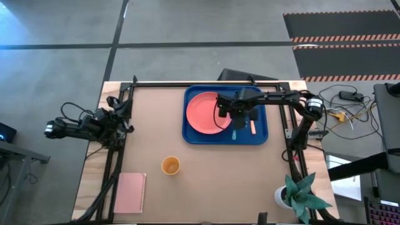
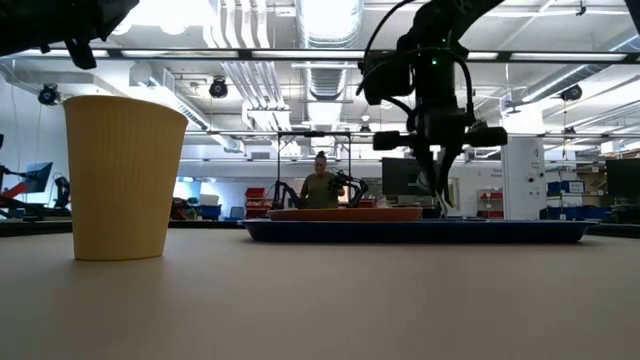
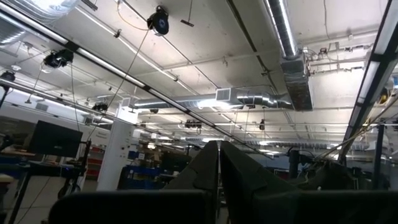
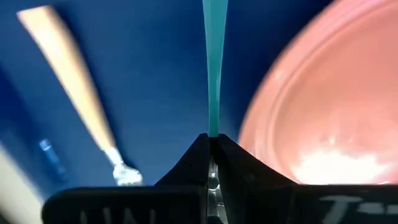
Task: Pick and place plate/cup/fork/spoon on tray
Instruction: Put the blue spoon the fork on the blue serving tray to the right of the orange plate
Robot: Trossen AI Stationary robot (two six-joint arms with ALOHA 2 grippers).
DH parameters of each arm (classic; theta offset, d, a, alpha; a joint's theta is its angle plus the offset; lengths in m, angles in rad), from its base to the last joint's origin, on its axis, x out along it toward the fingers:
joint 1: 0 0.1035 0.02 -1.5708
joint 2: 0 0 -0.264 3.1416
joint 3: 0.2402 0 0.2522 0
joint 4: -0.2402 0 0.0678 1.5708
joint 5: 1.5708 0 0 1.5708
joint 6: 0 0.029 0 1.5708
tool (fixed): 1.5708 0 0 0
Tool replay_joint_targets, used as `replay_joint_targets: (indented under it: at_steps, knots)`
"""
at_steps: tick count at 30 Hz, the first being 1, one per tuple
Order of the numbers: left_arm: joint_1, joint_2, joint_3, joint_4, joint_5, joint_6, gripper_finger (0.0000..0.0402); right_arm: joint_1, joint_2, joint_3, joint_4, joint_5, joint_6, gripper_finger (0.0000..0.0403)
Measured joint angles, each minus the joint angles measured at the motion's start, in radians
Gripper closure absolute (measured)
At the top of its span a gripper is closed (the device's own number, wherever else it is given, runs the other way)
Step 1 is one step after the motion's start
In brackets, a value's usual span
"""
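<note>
The right gripper [image 4: 211, 146] is pinched tight on the spoon [image 4: 214, 62], a small one with a light blue plastic handle that runs straight out from between the dark fingertips; its metal bowl is hidden between the fingers. It hangs low over the large rectangular deep-blue plastic tray [image 1: 195, 134], between the round coral-pink plastic plate [image 1: 203, 112], which lies in the tray's left part, and the small fork [image 1: 253, 127] with silver tines and a salmon-orange handle, which lies in the tray's right part. Off the tray, the small orange-yellow round plastic cup [image 1: 170, 165] stands upright on the bare table, well apart toward the front. The pink rectangular notebook [image 1: 130, 192] lies near the front left corner. The left gripper [image 3: 219, 180] waits just inside the table's left edge, fingers pressed together on nothing and pointed up at the ceiling
</note>
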Motion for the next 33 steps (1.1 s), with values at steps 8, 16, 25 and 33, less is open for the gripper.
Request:
replay_joint_targets:
  at_steps: [8, 16, 25, 33]
  knots:
    - [0.0, 0.0, 0.0, 0.0, -0.03, 0.004, 0.0402, -0.051, 0.0, -0.002, 0.007, -0.102, -0.024, 0.0394]
    - [0.0, 0.0, -0.001, 0.008, -0.037, 0.05, 0.0402, -0.079, 0.03, -0.029, -0.009, -0.122, -0.043, 0.0394]
    - [0.0, 0.0, -0.001, 0.011, -0.039, 0.053, 0.0402, -0.097, 0.079, -0.042, 0.012, -0.068, -0.142, 0.0394]
    - [0.0, 0.0, -0.001, 0.01, -0.049, 0.056, 0.0402, -0.098, 0.091, -0.042, 0.018, -0.046, -0.132, 0.0384]
